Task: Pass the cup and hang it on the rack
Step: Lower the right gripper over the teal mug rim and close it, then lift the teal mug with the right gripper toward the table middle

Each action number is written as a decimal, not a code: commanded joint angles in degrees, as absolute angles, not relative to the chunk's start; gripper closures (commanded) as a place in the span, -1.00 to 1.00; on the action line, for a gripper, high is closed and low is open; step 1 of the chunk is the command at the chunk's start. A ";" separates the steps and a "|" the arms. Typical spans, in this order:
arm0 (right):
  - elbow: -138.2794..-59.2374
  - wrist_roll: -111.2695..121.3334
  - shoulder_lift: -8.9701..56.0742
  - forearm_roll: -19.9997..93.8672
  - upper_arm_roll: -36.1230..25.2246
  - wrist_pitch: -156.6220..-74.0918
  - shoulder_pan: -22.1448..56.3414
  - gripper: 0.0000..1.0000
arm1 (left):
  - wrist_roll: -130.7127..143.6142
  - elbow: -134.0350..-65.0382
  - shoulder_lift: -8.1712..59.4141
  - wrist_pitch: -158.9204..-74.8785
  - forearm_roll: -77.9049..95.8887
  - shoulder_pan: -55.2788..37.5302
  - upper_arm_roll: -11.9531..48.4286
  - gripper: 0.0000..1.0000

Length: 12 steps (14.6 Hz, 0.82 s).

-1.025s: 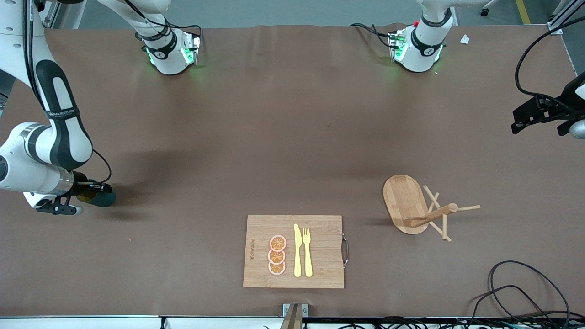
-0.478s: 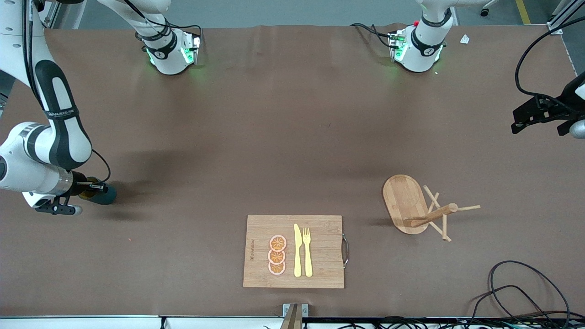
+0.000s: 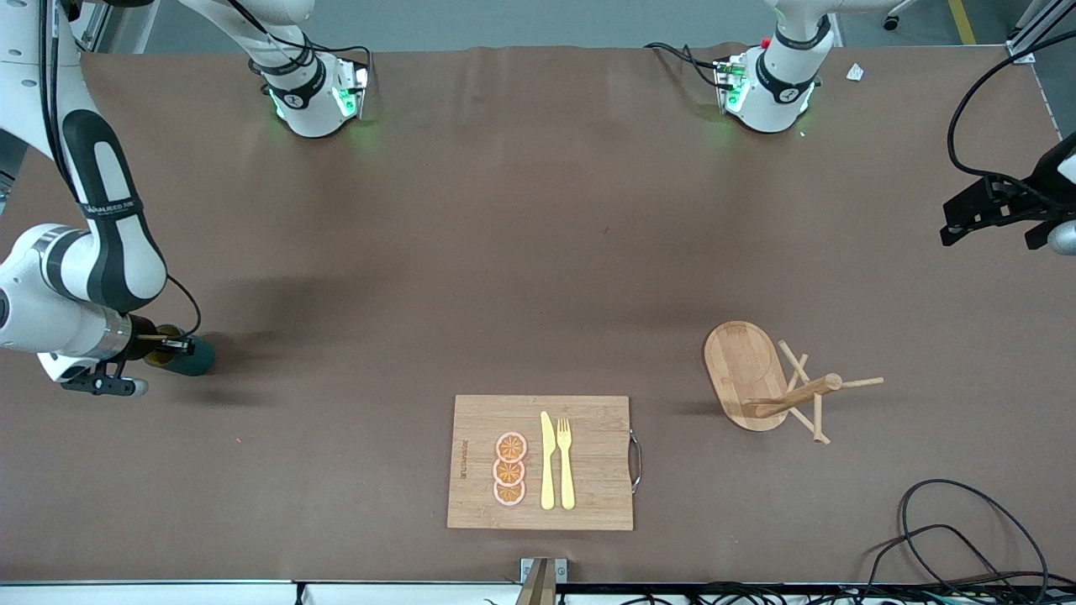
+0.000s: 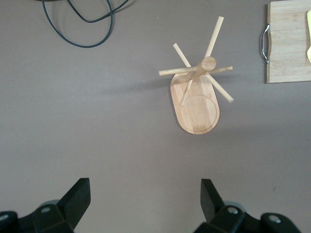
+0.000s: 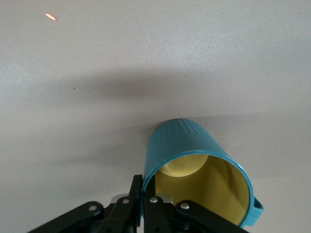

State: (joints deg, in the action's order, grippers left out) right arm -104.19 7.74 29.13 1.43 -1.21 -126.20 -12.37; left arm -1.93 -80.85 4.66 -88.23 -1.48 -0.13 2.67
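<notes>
The bench [image 3: 538,252] is covered with a plain brown sheet, and grey floor is seen past its edge where the two arm bases stand. A black cable [image 3: 967,529] lies coiled at the corner of the bench nearest to the front camera, toward the left arm's end. A bamboo cutting board [image 3: 588,462] is placed near the front edge, about in the middle; three orange slices [image 3: 509,469], a yellow knife [image 3: 547,460] and a yellow fork [image 3: 565,462] are laid on it.

The rack [image 3: 744,370] is seen toward the left arm's end of the bench, standing on its oval base, with the thin pegs spread out from the central post. In the left wrist view the rack [image 4: 197,97] is seen from above, with the left tool [image 4: 146,199] over the bare bench near it. The fingers of this tool are spread wide and nothing is held between them; the left arm waits.

The cup [image 3: 189,355] is found at the right arm's end of the bench, well apart from the rack. The right tool [image 3: 168,343] is at the rim of the cup. In the right wrist view the right tool [image 5: 146,199] is closed on the wall of the cup [image 5: 189,145]: one finger is outside the teal wall and one is inside, against the yellow surface. The cup appears tilted in this view, and its handle shows at the edge. Whether its bottom touches the bench cannot be told.
</notes>
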 commanded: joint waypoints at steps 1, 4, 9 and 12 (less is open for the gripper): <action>-104.24 7.65 28.92 2.37 -0.44 -124.46 -12.48 0.99 | -1.58 -81.12 4.22 -88.68 -2.29 -0.26 2.64 -1.00; -104.15 3.37 25.60 2.37 -0.18 -119.55 -10.91 0.99 | -1.58 -81.12 4.22 -88.68 -2.29 -0.26 2.64 -1.00; -100.21 -11.66 15.84 2.29 -0.26 -104.45 -1.60 0.99 | -1.58 -81.12 4.22 -88.68 -2.29 -0.26 2.64 -1.00; -99.58 -24.55 11.26 2.29 -0.18 -100.55 7.52 0.99 | -1.58 -81.12 4.22 -88.68 -2.29 -0.26 2.64 -1.00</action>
State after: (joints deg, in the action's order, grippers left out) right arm -97.92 -16.13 14.73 1.73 0.35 -101.74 1.78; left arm -1.93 -80.88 4.66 -88.24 -1.48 -0.12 2.67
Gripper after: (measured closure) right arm 0.960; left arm 0.000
